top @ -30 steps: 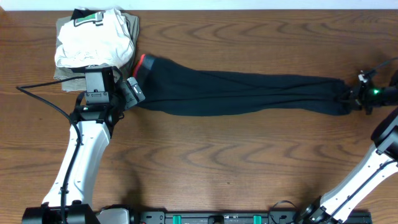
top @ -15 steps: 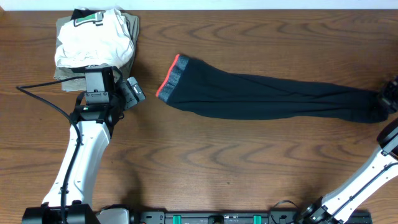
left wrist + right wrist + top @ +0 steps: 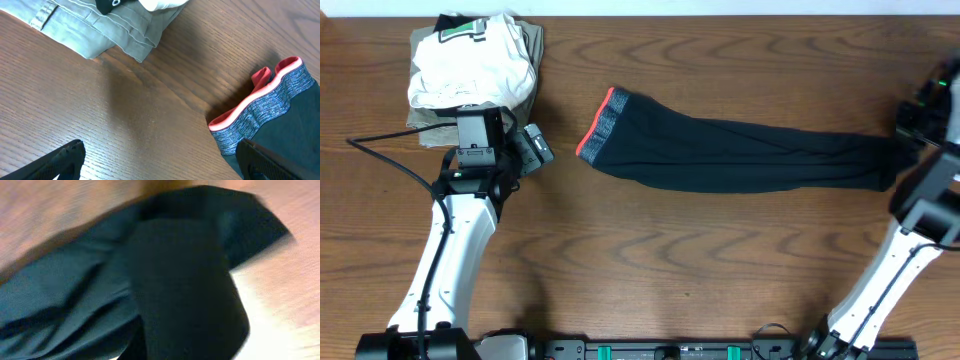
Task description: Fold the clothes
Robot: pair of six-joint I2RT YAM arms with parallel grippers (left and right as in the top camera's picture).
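Brown wood-grain table fills the overhead view, with a stack of folded garments in the upper left corner. The pants lie stretched out flat across the upper middle of the frame, running from centre-left to the right edge. Their grey waistband shows its red lining at the left end, and the leg ends reach the far right.

The right gripper sits at the right edge, over those leg ends, with its jaws closed. Its wrist view is blurred and full of black cloth pressed up close, so it appears to be pinching the cuffs, though the exact bite is hard to make out. The left gripper hangs with its jaws spread wide and holds nothing. It sits left of the waistband and clearly apart from it, just below the folded stack.

The main risk I see is that the waistband end lies free. If the right arm carries the cuffs over to make the fold, nothing pins the waistband, so the whole garment may slide along the table instead of doubling over. The pinch also seems to be on thin, soft cloth, which could slip out partway and leave one leg behind or the fold crooked. A reach by the left arm could nudge the folded stack beside it and spoil the finished pile.
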